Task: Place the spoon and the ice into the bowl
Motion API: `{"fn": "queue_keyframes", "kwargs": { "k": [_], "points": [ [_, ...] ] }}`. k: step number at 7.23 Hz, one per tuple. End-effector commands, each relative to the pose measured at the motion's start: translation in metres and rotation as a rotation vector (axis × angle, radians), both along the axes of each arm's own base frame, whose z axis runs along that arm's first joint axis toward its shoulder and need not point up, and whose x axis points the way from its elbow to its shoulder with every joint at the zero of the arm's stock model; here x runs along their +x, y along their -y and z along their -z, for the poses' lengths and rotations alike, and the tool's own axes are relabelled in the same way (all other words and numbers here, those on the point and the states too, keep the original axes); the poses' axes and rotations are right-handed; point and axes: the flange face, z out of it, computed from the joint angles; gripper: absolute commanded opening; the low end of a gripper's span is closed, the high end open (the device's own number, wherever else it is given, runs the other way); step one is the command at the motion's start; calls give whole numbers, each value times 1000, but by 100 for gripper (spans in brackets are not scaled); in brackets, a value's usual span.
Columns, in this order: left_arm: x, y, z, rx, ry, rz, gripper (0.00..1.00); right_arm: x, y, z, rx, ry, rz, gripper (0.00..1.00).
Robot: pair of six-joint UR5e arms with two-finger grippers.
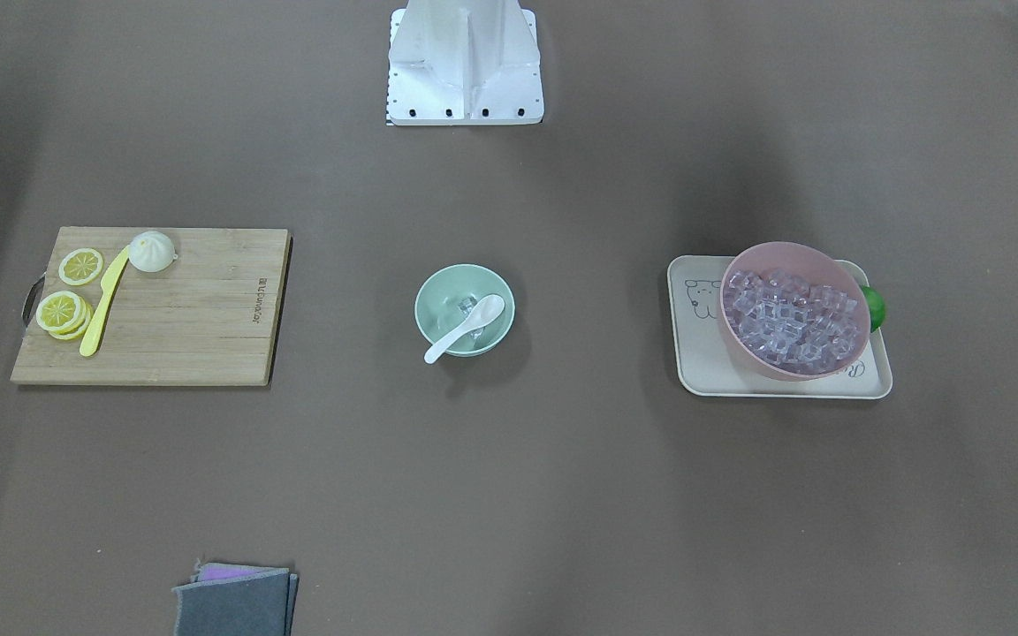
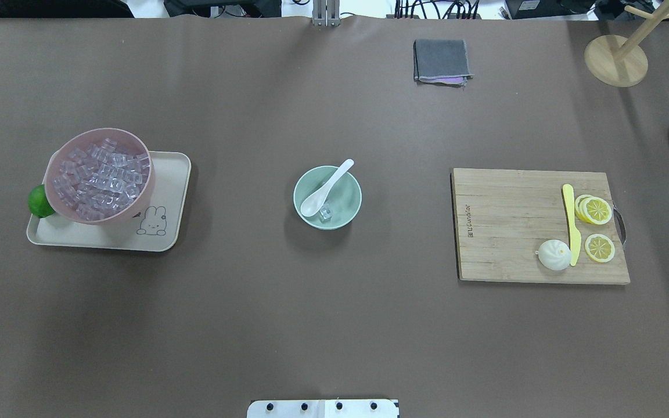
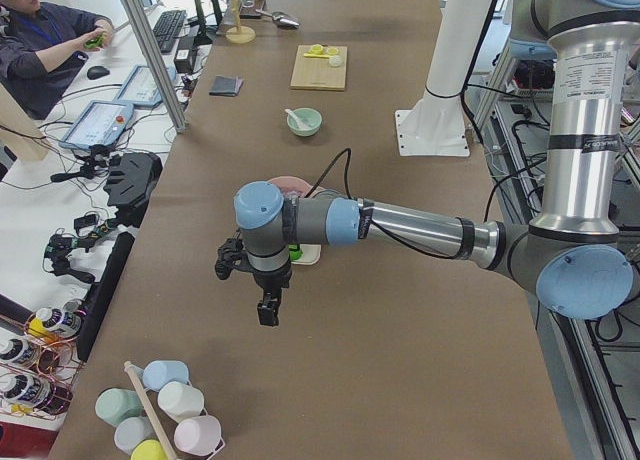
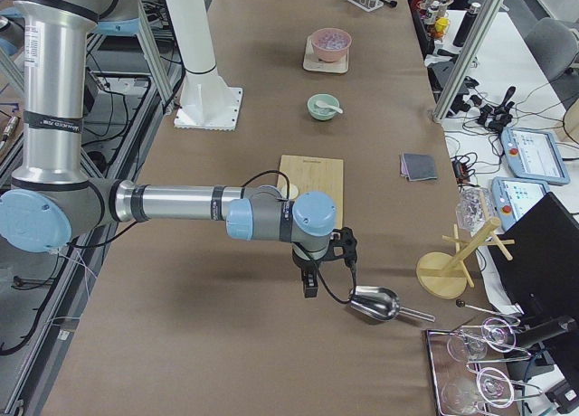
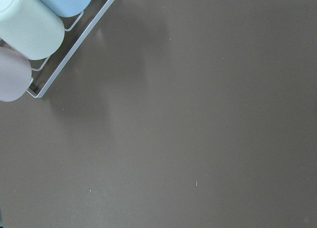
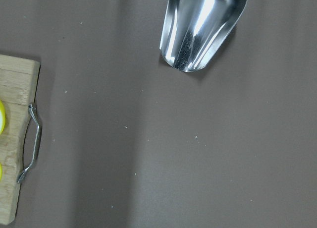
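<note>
small white soup spoon (image 2: 327,187) lying in small round mint-green bowl (image 2: 347,201) mid brown desk (image 2: 334,325), handle over rim, one clear ice cube (image 2: 326,213) inside beside scoop, left jaws and right jaws side-view only, we cannot tell their state

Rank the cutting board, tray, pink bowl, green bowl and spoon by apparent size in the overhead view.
1. Wooden cutting board
2. Beige tray, only slightly smaller
3. Pink bowl
4. Mint-green bowl
5. White soup spoon, lying in it
</note>
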Motion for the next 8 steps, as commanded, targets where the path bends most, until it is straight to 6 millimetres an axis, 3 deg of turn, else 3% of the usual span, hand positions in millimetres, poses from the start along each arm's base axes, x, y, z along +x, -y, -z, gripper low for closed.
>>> {"fn": "queue_keyframes", "kwargs": {
  "k": [1,8],
  "points": [
    [1,1,2,3,-2,-2,98,-2,0,0,0,1,4,100],
    [2,2,2,6,-6,-4,98,-13,2,-1,-2,1,29,100]
  ]
}}
